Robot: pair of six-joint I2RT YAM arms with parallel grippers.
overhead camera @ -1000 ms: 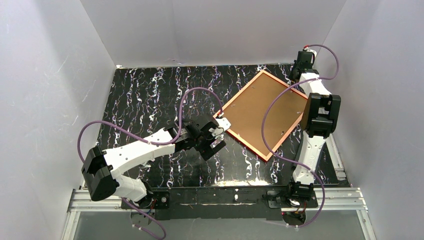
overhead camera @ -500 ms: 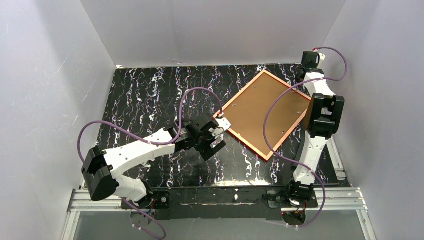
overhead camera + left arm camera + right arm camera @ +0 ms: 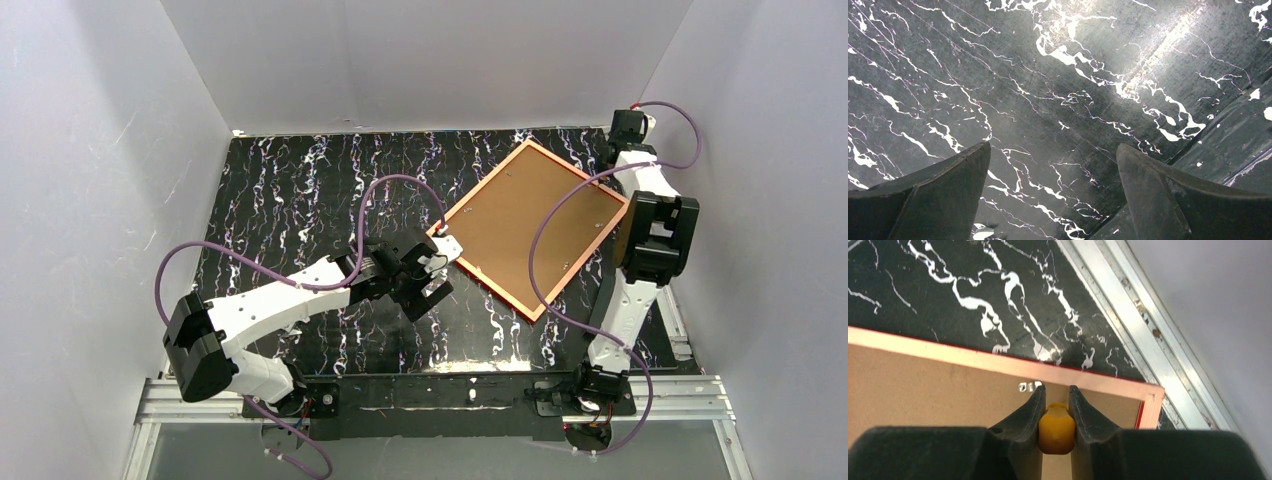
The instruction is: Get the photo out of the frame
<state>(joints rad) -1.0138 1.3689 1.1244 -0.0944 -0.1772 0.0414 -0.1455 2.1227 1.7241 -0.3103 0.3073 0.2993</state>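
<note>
The right gripper's [image 3: 1056, 390] fingers [image 3: 1023, 420] are nearly closed, pinching a small yellow lump [image 3: 1056, 427] between them; what the lump is cannot be told. The tips point down at the brown backing board [image 3: 923, 390], just inside the frame's [image 3: 998, 362] orange rim and close to one of its corners. Whether they touch the board cannot be told. A small shiny clip [image 3: 1029, 386] sits on the board at the rim, just left of the tips. Beyond the rim lie a strip of the black marbled bench [image 3: 948, 290], then a metal rail [image 3: 1128, 315] along the bench's right edge, then the grey wall [image 3: 1223, 315].

The left gripper [image 3: 1053, 146] has its fingers [image 3: 943, 200] spread wide and holds nothing; only bare bench shows between them. From above, this gripper [image 3: 425, 280] hangs over the middle of the bench, just beside the frame's left corner.

The frame [image 3: 480, 188] lies flat and back up on the right half of the bench [image 3: 300, 200], turned so that its corners point at the bench's edges. Its far-right corner lies under the right arm's wrist, near the bench's far right corner. The board [image 3: 500, 230] fills the frame's opening, so the photo cannot be seen. A purple cable [image 3: 545, 215] from the right arm loops across the board.
</note>
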